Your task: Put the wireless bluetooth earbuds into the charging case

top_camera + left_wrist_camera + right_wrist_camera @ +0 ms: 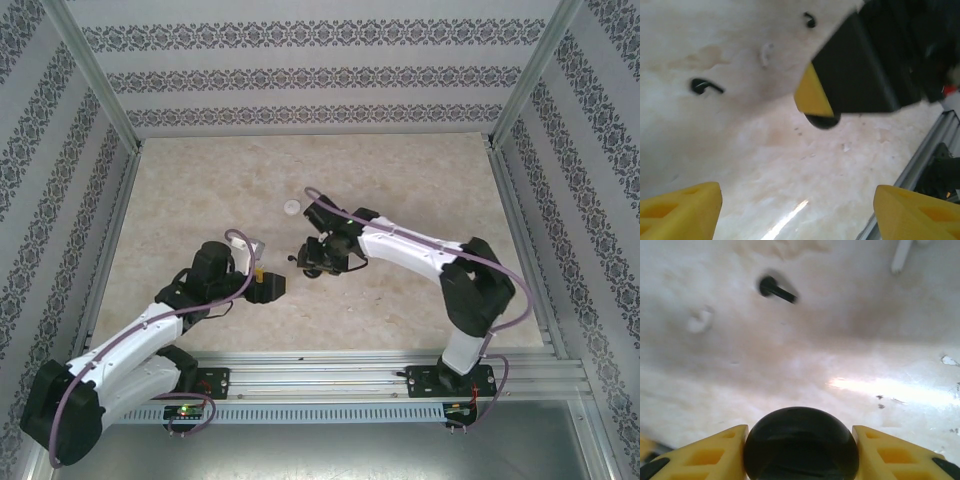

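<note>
Right jaws are clamped on a round black case (801, 442), held just above mid-bench. Left jaws apart and empty (yellow fingers (682, 212) set wide). Earbuds not in yet: a black earbud (775, 289) and a white earbud (700, 320) lie loose on the bench (200, 190) nearby. Looks like the case-handling step; left needs a fine approach to the held case. Both arms reach inward, wrists nearly facing.

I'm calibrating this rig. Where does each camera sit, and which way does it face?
Top external: above, behind the bases, looking down at the table; left arm, right arm show.
Right wrist: low, facing a black earbud; own right gripper clamps a black round case.
Left wrist: low, facing the right gripper; own left gripper open at bottom.
Shared: both wrist views show that case.
</note>
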### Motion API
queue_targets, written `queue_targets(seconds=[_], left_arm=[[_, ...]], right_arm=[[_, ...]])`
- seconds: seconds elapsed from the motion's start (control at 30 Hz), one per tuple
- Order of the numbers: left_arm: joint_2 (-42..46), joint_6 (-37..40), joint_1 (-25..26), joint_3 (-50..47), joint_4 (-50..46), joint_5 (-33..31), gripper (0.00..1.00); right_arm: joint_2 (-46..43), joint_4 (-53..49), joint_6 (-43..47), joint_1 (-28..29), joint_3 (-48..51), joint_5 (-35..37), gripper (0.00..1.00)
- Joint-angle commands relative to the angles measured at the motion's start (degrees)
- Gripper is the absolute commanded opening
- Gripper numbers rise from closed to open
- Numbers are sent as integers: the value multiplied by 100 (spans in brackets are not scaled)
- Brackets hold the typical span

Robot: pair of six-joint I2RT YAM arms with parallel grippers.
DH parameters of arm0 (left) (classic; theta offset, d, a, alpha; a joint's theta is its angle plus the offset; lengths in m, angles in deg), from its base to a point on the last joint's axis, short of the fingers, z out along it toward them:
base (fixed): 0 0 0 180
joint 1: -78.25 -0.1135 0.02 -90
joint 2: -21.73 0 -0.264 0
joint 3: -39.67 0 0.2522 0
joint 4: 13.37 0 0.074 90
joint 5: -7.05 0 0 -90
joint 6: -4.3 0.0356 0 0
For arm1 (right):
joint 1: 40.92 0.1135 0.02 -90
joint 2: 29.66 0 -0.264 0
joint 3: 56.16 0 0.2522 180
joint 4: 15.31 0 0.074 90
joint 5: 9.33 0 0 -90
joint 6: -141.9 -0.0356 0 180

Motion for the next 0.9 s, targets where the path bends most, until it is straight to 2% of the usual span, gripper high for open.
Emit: queue_targets(seconds=[0.0, 0.13, 0.4, 0.67, 0.87], left_arm=[[-72, -143, 307, 9, 1078, -251, 78], [-402, -78, 498, 300, 1486, -418, 76], [-848, -354, 858, 497, 2910, -722, 70], [-1003, -516, 1103, 487, 3518, -902, 65], [-1272, -951, 1104, 512, 3982, -906, 51]], right_arm=[[-491, 173, -247, -74, 50, -195, 39], [-938, 221, -396, -105, 54, -223, 39], [-1643, 580, -815, -180, 261, -294, 39], [-1906, 793, -1020, -253, 535, -311, 39], [-2010, 1086, -1236, -246, 770, -417, 39]])
